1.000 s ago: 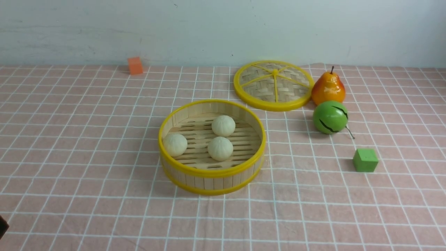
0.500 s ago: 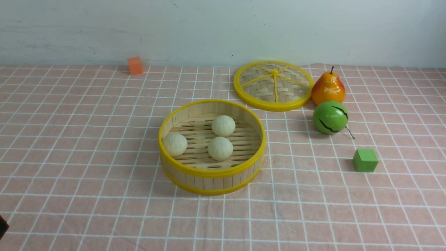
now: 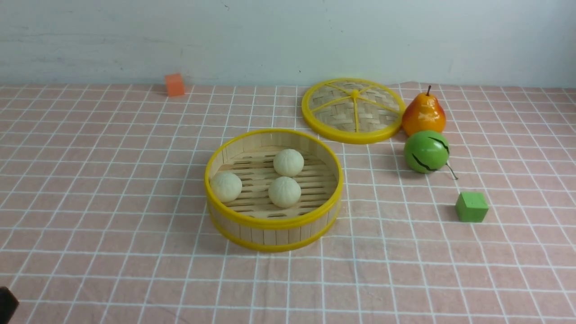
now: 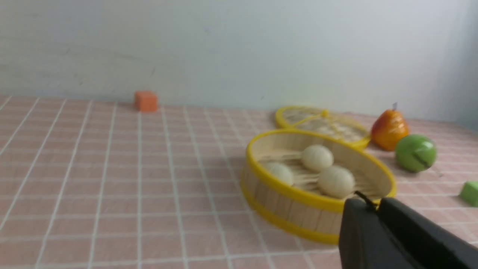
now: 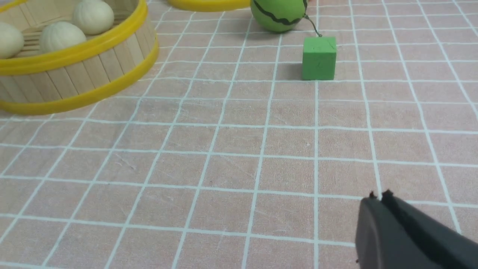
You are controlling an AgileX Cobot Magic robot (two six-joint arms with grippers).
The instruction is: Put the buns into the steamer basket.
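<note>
The steamer basket [image 3: 270, 222] stands in the middle of the checked cloth, and all three buns lie on its slatted floor: one at the back [image 3: 288, 162], one in the middle [image 3: 284, 191], one against the left wall [image 3: 226, 186]. In the left wrist view my left gripper [image 4: 375, 203] is shut and empty, drawn back on the near side of the basket [image 4: 295, 194]. My right gripper [image 5: 379, 198] hovers over bare cloth, shut with nothing in it, well away from the basket [image 5: 74, 56]. Only a dark corner of the left arm [image 3: 6, 303] shows in the front view.
The woven lid [image 3: 353, 110] lies flat behind the basket to the right. Beside it stand an orange pear [image 3: 424, 114] and a green round fruit [image 3: 426, 151]. A green cube [image 3: 471, 207] sits right of the basket, an orange cube [image 3: 174, 84] by the back wall.
The dark corner of the left arm has slid slightly lower at the bottom left of the front view. The basket, buns and other objects have not moved.
</note>
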